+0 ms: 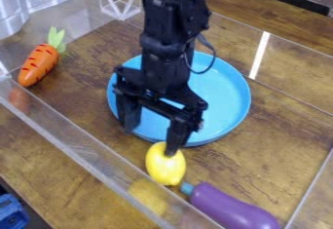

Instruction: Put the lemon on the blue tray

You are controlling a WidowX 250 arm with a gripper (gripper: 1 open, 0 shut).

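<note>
The lemon (164, 166) is a small bright-yellow oval lying on the wooden table just in front of the blue tray (221, 101), a large round shallow dish. My black gripper (156, 126) hangs open right above and behind the lemon, over the tray's front rim. One finger (131, 117) points down at the left, the other finger (181, 134) at the right, its tip close to the lemon's top. Nothing is held between them.
A purple eggplant (235, 209) lies right of the lemon at the front. An orange carrot (38, 62) with a green top rests at the far left. Clear plastic walls (78, 145) fence the work area along the front and sides.
</note>
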